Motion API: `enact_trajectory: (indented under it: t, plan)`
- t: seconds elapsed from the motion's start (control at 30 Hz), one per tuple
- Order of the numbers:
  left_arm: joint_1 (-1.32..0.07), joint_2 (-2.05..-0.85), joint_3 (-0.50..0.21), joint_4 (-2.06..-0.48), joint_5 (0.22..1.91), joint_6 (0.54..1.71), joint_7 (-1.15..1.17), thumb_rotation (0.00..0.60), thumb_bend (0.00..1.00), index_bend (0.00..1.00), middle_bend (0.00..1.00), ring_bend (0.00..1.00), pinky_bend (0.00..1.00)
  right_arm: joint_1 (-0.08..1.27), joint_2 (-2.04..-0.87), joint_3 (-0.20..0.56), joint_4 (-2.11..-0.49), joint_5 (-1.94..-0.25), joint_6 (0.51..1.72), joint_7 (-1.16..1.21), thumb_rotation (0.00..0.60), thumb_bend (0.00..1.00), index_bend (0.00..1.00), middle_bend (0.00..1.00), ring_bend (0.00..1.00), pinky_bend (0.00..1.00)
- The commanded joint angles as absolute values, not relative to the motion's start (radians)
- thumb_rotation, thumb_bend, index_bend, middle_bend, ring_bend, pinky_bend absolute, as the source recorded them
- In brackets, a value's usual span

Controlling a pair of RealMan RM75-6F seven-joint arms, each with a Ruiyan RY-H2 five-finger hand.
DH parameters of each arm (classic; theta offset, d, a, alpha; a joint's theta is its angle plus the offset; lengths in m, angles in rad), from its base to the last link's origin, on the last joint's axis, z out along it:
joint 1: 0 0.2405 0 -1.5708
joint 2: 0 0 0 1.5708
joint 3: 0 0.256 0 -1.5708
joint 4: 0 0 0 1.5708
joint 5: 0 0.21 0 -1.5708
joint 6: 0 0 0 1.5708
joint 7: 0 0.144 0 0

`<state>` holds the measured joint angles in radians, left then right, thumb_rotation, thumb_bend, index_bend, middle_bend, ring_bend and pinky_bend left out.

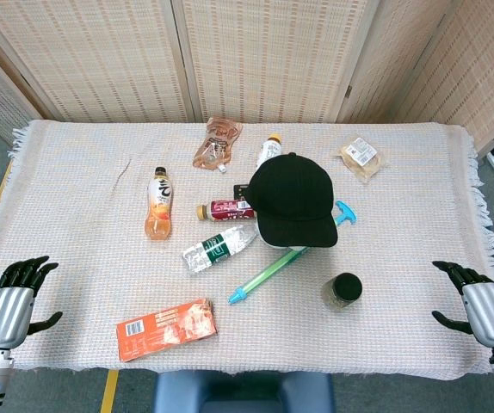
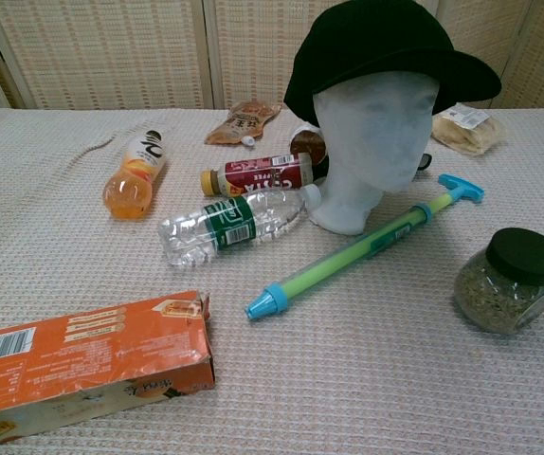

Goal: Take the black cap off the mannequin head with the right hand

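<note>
— Cap's where?
— Black cap [image 2: 386,47] sits on the mannequin head [image 2: 371,142], mid-bench.
— Hands?
— Right hand [image 1: 479,301] and left hand [image 1: 10,301] hover at the near corners, fingers spread, holding nothing.

orange box [image 2: 82,365]: cut off bottom-left | mannequin head [image 1: 292,249]: partly hidden under black cap [image 1: 294,200]

- black cap [image 2: 376,47]: sits snug on the head, brim pointing toward the robot.
- mannequin head [image 2: 371,142]: white foam, upright mid-worktop, facing the robot.
</note>
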<state>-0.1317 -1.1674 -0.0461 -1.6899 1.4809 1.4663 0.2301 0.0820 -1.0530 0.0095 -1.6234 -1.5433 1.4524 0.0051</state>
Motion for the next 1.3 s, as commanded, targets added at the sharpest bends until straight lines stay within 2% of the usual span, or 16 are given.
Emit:
enact_trajectory:
  t: [0.03,0.6,0.67,0.73,0.87,0.93,1.07,1.3]
  plan:
    - [-0.136,-1.173,-0.047,-1.685,1.472,1.455,0.233,0.600,0.10,0.25,0.18,0.16,0.17,0.088,-1.061,0.011,-1.621,-1.538,1.439,0.004,0.600,0.00,0.21,0.28,0.34,0.49]
    - [-0.141,-1.174,-0.049,-1.691,1.466,1.447,0.239,0.600,0.10,0.25,0.18,0.16,0.17,0.101,-1.085,0.019,-1.612,-1.558,1.438,0.005,0.600,0.00,0.22,0.30,0.39,0.50]
    - [-0.142,-1.171,-0.049,-1.693,1.466,1.446,0.238,0.600,0.10,0.25,0.18,0.16,0.17,0.108,-1.092,0.027,-1.616,-1.571,1.449,0.004,0.600,0.00,0.22,0.32,0.46,0.54]
    - [-0.141,-1.167,-0.049,-1.696,1.466,1.447,0.235,0.600,0.10,0.25,0.18,0.16,0.17,0.118,-1.097,0.041,-1.631,-1.576,1.456,0.005,0.600,0.00,0.25,0.34,0.54,0.62]
    - [-0.139,-1.162,-0.047,-1.698,1.473,1.451,0.224,0.600,0.10,0.25,0.18,0.16,0.17,0.163,-1.106,0.084,-1.677,-1.590,1.449,-0.023,0.600,0.00,0.27,0.35,0.72,0.87]
    - [-0.138,-1.157,-0.044,-1.702,1.476,1.450,0.217,0.600,0.10,0.25,0.18,0.16,0.17,0.190,-1.110,0.105,-1.706,-1.586,1.430,-0.044,0.600,0.00,0.27,0.35,0.78,0.95]
    - [-0.134,-1.150,-0.043,-1.705,1.478,1.456,0.206,0.600,0.10,0.25,0.18,0.16,0.17,0.251,-1.137,0.152,-1.768,-1.570,1.388,-0.092,0.600,0.00,0.27,0.35,0.82,1.00]
    - [-0.133,-1.137,-0.043,-1.709,1.482,1.458,0.193,0.600,0.10,0.25,0.18,0.16,0.17,0.354,-1.229,0.217,-1.808,-1.513,1.311,-0.170,0.600,0.01,0.29,0.35,0.83,1.00]
